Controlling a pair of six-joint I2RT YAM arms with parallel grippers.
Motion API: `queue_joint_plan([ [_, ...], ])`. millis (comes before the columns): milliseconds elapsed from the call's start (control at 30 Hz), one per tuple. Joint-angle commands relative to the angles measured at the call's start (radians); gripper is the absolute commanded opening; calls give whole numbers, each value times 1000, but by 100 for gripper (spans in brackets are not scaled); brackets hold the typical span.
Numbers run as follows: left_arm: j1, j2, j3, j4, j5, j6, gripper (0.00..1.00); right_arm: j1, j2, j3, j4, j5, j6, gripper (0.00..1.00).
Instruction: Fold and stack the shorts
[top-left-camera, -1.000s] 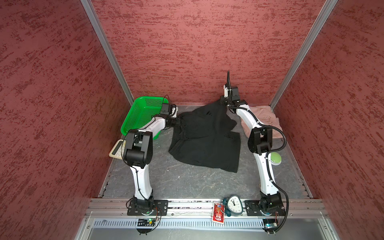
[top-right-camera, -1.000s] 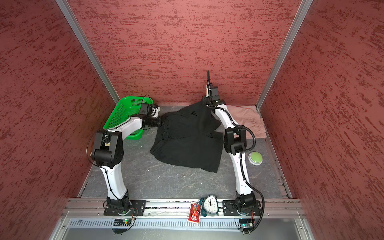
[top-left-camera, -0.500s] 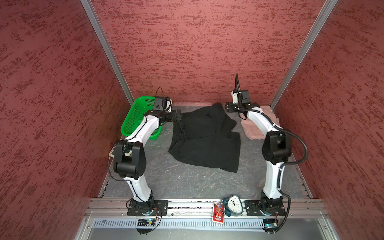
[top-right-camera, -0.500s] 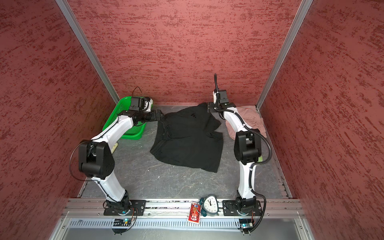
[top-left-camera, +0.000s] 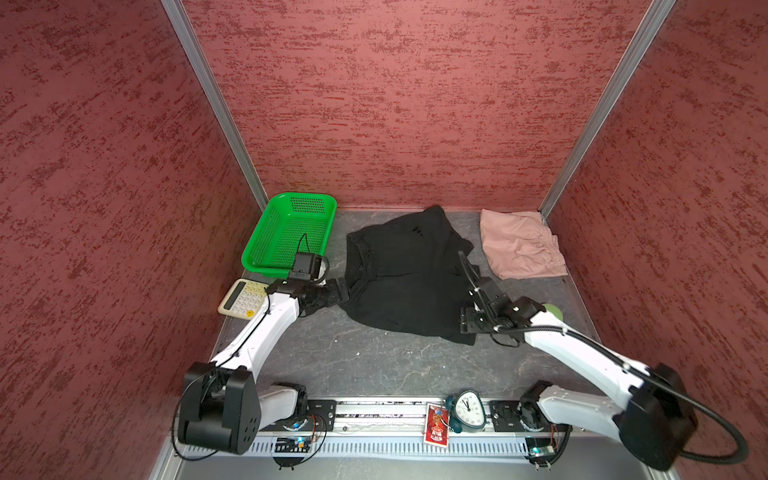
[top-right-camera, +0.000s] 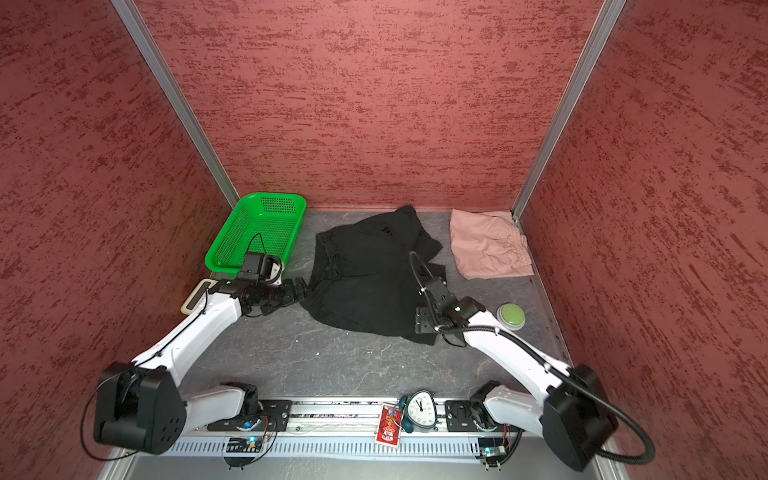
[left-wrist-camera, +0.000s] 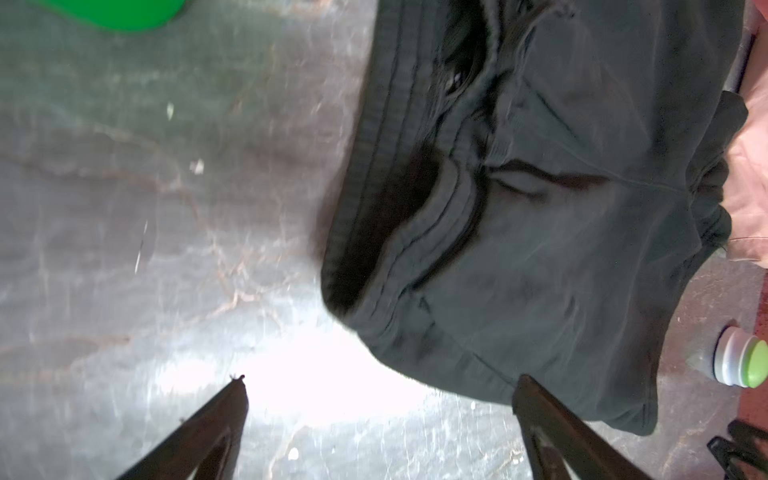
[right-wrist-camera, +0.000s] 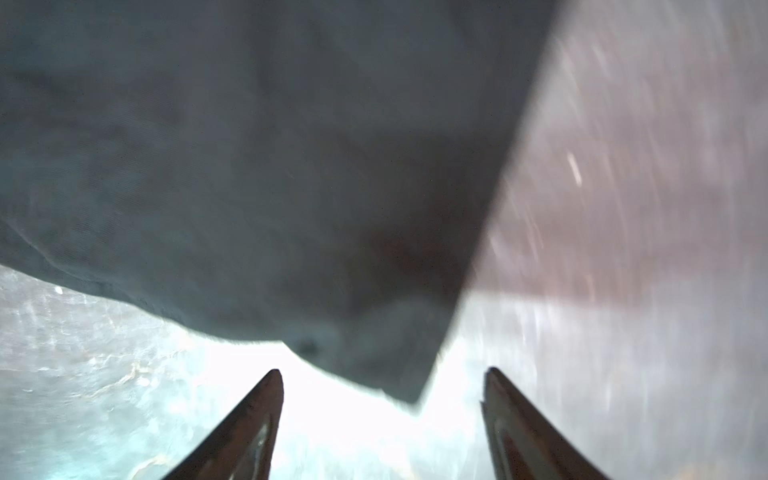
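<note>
A booth with rough red walls holds a grey marbled worktop (top-left-camera: 374, 357), seen from above, with two white robot arms reaching in from the near edge.

The black shorts (top-left-camera: 407, 274) lie spread out but rumpled on the middle of the worktop, towards the far side. The waistband is on the left and one part is bunched up towards the far wall. In both top views the pink shorts (top-right-camera: 486, 249) lie folded in the far right corner, just beside the black pair and apart from it.

The left arm (top-left-camera: 266, 328) stretches low across the worktop, and its jaws meet the left edge of the black shorts, by the waistband. In the left wrist view the two dark fingers (left-wrist-camera: 220, 424) stand wide apart with nothing between them, and one tip overlaps the hem of the cloth.

The right arm (top-left-camera: 582, 349) comes in from the right, and its jaws are at the near right corner of the black shorts. The right wrist view is blurred. There the fingers (right-wrist-camera: 249, 424) are parted and not clamped, with the corner of the cloth just ahead of their tips.

A green mesh basket (top-left-camera: 307, 203) sits far left, with a calculator (top-left-camera: 243, 299) just near of it. A green push button (top-right-camera: 511, 316) rests by the right arm. A small clock (top-left-camera: 468, 409) and a red card (top-left-camera: 436, 428) sit on the near rail.
</note>
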Motion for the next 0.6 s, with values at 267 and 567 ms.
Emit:
queue_joint_plan([
  [267,11,-98,-212,240,82,-89,95,11,-214,-261,160,-37,367,66],
  [567,65,-31,-280,431,183,-144,94,11,-136,-360,372,-22,413,59],
])
